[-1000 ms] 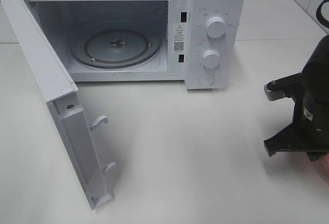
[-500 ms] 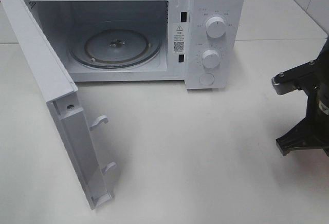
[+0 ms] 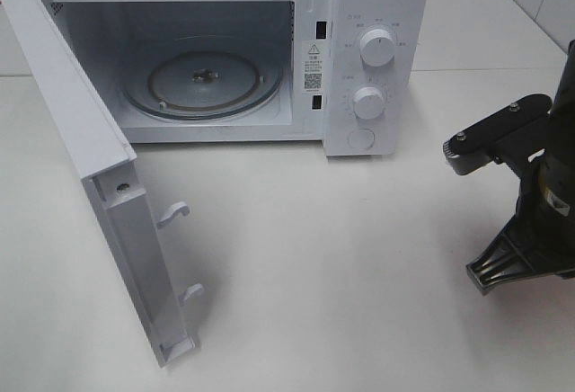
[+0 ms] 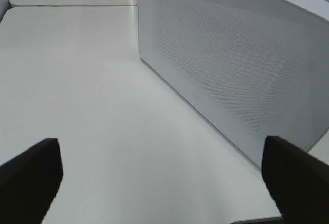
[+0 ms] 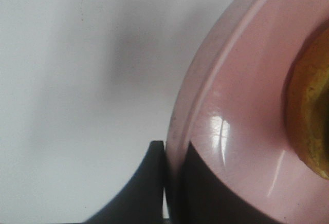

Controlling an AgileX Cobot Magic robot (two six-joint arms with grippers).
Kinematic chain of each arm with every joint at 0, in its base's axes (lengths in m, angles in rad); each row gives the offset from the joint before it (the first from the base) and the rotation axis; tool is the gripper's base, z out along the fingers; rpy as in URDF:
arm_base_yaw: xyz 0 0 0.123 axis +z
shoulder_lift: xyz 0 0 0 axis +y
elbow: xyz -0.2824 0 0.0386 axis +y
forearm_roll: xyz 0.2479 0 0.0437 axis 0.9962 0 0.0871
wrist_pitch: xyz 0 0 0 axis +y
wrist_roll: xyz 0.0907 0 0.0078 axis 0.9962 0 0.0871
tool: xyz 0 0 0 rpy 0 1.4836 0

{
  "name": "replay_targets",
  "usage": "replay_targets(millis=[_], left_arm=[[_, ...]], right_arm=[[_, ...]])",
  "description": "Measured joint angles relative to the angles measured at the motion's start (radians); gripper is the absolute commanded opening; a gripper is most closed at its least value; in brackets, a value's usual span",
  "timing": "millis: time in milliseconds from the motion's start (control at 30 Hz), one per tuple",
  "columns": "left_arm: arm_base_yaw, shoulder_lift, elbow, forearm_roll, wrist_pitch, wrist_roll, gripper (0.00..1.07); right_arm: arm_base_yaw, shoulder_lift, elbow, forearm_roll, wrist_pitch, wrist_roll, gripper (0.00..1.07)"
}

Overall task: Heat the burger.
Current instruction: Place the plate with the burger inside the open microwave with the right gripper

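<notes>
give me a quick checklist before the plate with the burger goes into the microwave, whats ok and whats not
1. Microwave door swung wide open: ok.
2. Turntable bare, nothing in the way: ok.
3. Right gripper shut on the rim of the pink plate: ok.
4. Burger on the plate: ok, though only its edge shows, so whether it sits centred: cannot tell.
5. Plate held level: cannot tell, since the high view does not show it.
6. Left gripper open, holding nothing and out of the path to the opening: ok.
</notes>
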Motion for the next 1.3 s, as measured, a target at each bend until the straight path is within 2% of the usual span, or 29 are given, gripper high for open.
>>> replay_targets(millis=[733, 1300], left_arm=[[0.0, 0.0, 0.0, 0.0, 0.0, 0.0, 0.98], [0.0, 0.0, 0.0, 0.0, 0.0, 0.0, 0.98]], right_arm=[[0.289, 0.0, 0.0, -0.004, 0.015, -0.108, 0.0], [0.311, 0.0, 0.0, -0.092, -0.05, -0.273, 0.0]])
